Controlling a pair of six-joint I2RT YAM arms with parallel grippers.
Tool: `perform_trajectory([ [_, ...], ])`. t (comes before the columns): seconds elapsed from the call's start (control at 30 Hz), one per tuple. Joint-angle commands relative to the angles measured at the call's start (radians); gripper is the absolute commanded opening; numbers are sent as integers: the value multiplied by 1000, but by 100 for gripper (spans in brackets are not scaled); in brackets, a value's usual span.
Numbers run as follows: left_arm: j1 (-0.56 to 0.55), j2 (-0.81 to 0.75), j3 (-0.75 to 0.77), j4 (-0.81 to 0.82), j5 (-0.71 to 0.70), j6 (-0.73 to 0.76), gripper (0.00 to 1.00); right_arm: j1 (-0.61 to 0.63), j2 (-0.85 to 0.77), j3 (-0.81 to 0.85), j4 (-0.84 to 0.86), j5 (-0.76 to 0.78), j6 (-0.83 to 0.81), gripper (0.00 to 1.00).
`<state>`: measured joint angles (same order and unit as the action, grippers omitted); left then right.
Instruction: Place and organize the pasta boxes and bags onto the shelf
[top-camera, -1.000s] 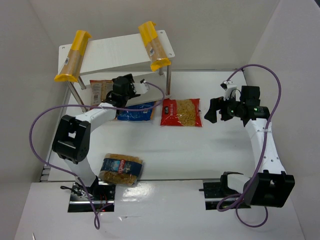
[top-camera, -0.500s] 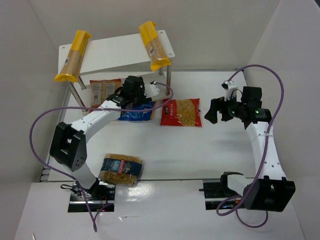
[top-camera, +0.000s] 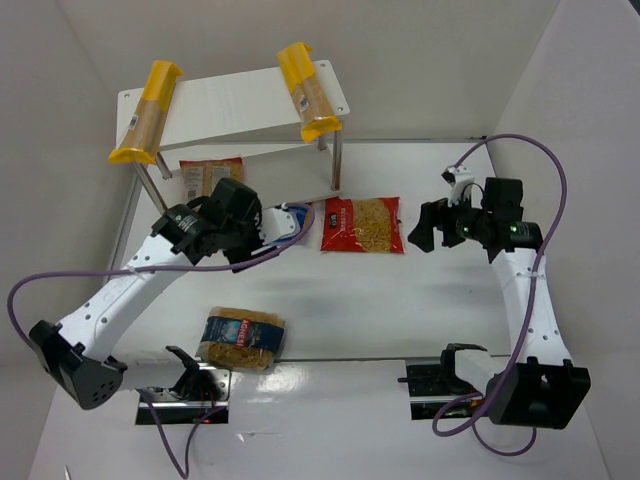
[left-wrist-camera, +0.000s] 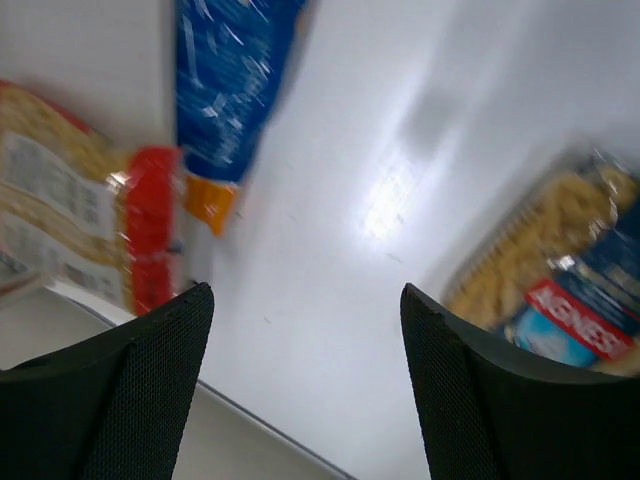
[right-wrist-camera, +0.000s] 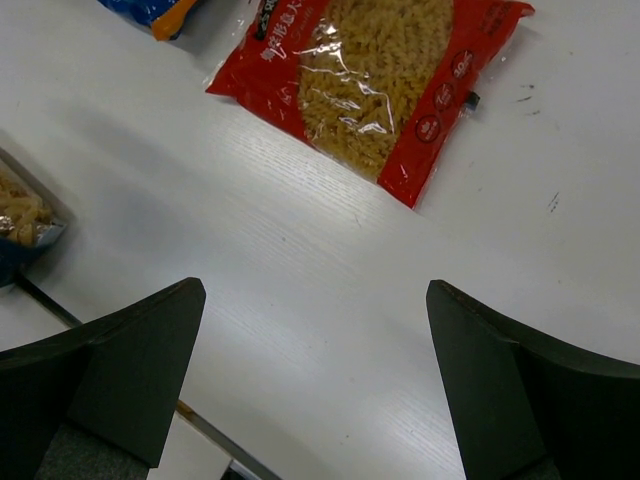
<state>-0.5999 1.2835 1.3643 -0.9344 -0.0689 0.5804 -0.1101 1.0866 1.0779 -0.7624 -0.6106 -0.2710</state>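
Two yellow-ended pasta boxes lie across the shelf's top board (top-camera: 240, 105), one at the left end (top-camera: 145, 112) and one at the right end (top-camera: 308, 90). A red-topped bag (top-camera: 210, 178) lies under that board. The mostly blue bag (top-camera: 300, 212) lies at the shelf's foot, largely hidden by my left arm; the left wrist view shows it (left-wrist-camera: 235, 80) with its orange end. A second red bag (top-camera: 362, 224) lies mid-table. The blue-label bag (top-camera: 243, 338) lies near the front edge. My left gripper (top-camera: 240, 228) is open and empty over bare table. My right gripper (top-camera: 425, 222) is open and empty, right of the red bag (right-wrist-camera: 380, 70).
White walls close the table at the back, left and right. The shelf's thin metal legs (top-camera: 337, 165) stand beside the blue bag. Purple cables loop from both arms. The table's front edge shows as a metal strip in the right wrist view (right-wrist-camera: 200, 425).
My left arm has swung out from under the shelf toward the near left, its gripper open and empty. The blue bag stays by the shelf. The right arm has barely moved.
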Motion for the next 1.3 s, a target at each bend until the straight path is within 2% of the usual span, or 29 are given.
perform_trajectory([
  [0.0, 3, -76, -51, -184, 17, -103, 82, -8, -25, -21, 26, 3, -11, 100],
  [0.27, 202, -269, -163, -146, 49, -280, 89, -8, 33, -30, 26, 78, 16, 100],
  [0.43, 378, -302, -188, -104, 112, -384, 92, -8, 67, -9, 6, 89, 16, 100],
  [0.5, 425, -322, -201, -95, 153, -384, 93, -8, 67, -9, 6, 89, 29, 100],
  [0.77, 552, -331, -226, -74, 139, -392, 94, -8, 96, -48, 48, 155, 68, 100],
  [1.1, 727, -294, -226, -101, 256, -309, 94, -19, 95, -49, 58, 178, 78, 100],
  [1.27, 747, -303, -226, -110, 282, -290, 94, -19, 76, -58, 58, 143, 55, 100],
])
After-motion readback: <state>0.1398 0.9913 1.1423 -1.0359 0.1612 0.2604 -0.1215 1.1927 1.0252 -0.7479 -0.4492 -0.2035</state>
